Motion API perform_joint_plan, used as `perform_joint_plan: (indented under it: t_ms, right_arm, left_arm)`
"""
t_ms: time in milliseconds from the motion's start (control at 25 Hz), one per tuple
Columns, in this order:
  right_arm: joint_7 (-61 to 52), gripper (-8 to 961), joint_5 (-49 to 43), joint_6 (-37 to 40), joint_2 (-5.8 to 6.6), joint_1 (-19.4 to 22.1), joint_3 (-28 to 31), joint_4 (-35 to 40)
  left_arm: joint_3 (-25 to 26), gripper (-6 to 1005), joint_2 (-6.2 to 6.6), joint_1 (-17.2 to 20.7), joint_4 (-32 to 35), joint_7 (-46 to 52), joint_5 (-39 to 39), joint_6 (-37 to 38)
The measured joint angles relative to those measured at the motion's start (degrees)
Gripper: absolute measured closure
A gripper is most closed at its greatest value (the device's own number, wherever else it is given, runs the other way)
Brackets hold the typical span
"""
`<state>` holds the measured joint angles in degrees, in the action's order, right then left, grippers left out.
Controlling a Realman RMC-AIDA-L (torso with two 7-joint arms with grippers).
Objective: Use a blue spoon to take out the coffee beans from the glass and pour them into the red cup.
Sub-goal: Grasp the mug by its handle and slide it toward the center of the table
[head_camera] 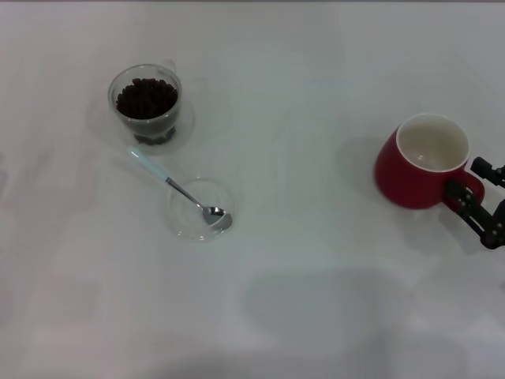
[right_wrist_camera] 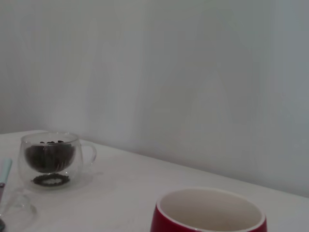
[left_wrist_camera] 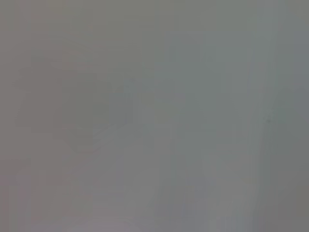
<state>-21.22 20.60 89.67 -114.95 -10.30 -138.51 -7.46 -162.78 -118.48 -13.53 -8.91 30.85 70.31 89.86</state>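
Note:
The glass (head_camera: pixel 146 103) (right_wrist_camera: pixel 49 160) stands at the far left of the white table, filled with dark coffee beans (head_camera: pixel 147 98) (right_wrist_camera: pixel 48 155). Just in front of it lies the blue spoon (head_camera: pixel 177 189), its pale handle (right_wrist_camera: pixel 4 170) pointing toward the glass and its silver bowl resting in a clear glass cup. On the right stands the red cup (head_camera: pixel 418 162) (right_wrist_camera: pixel 210 212), upright, with nothing in its cream inside. My right gripper (head_camera: pixel 467 180) is at the cup's near right side, closing on its red loop handle. The left gripper is out of view.
The white table (head_camera: pixel 316 260) stretches between the clear glass cup and the red cup. A pale wall (right_wrist_camera: pixel 193 72) rises behind the table in the right wrist view. The left wrist view shows only a plain grey surface.

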Motion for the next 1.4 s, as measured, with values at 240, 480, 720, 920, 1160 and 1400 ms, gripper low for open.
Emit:
perform_joint_plan:
  t_ms: [240, 480, 720, 920, 1160, 1400]
  right_arm:
    - [0.0, 474, 0.0, -0.1, 0.0, 0.1, 0.0, -0.4]
    - [0.1, 528, -0.1, -1.5, 0.0, 0.0, 0.0, -0.3]
    - [0.5, 558, -0.1, -1.5, 0.0, 0.1, 0.0, 0.0]
    - [0.4, 621, -0.3, -1.3, 0.03, -0.1, -0.3, 0.0]
    - [0.1, 654, -0.4, -1.0, 0.09, -0.2, -0.5, 0.1]
    - [0.0, 678, -0.2, -0.9, 0.09, -0.2, -0.1, 0.1]
  left_arm:
    - [0.0, 406, 0.0, 0.0, -0.1, 0.1, 0.0, 0.1]
    - [0.0, 406, -0.06, -0.2, -0.1, 0.2, 0.0, 0.1]
    - [0.0, 407, -0.18, -0.2, 0.1, 0.2, -0.1, 0.2]
    - [0.0, 407, -0.18, -0.2, 0.2, 0.2, -0.4, 0.2]
    - [0.0, 406, -0.18, -0.5, 0.3, 0.2, -0.7, 0.2]
    - [0.0, 405, -0.18, -0.5, 0.3, 0.2, -0.8, 0.1]
